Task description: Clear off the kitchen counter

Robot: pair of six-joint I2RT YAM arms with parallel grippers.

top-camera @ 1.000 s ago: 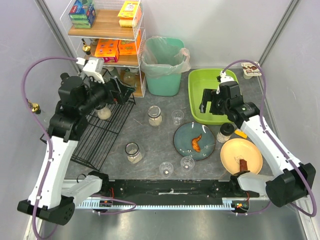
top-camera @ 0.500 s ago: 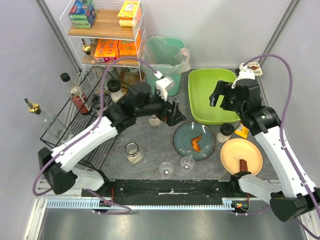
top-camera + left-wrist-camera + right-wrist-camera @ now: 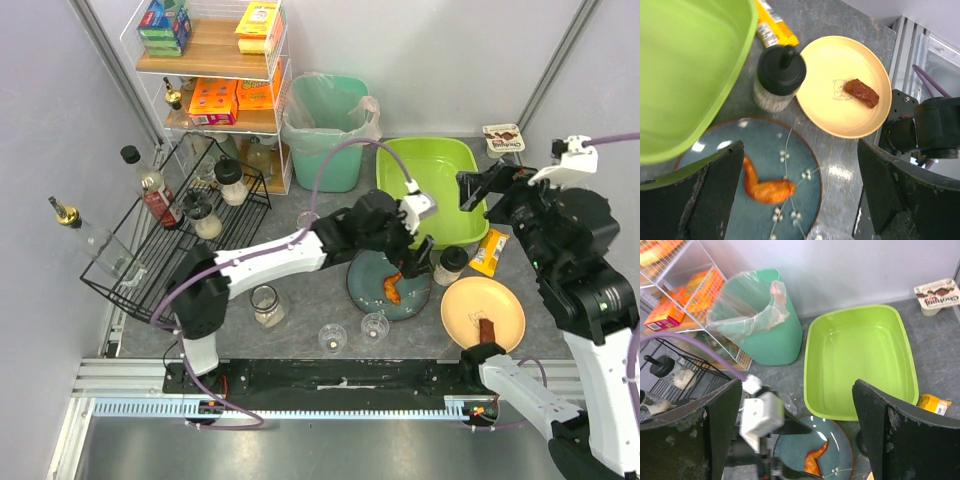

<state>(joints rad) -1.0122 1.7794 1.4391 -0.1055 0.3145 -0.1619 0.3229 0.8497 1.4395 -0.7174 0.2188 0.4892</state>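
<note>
With the kitchen counter (image 3: 296, 322) cluttered, the left gripper (image 3: 800, 187) moves wide open past the chicken wing (image 3: 767, 190) on the blue plate (image 3: 790, 145), still needing to reach the black-lidded jar, while the right gripper (image 3: 797, 435) hangs open and empty.

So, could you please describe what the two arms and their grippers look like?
The left arm and right arm both have white tubular links and black joint housings. A purple cable runs to a small white camera box at each wrist. The left gripper and right gripper each carry two broad, black, scuffed fingers.
</note>
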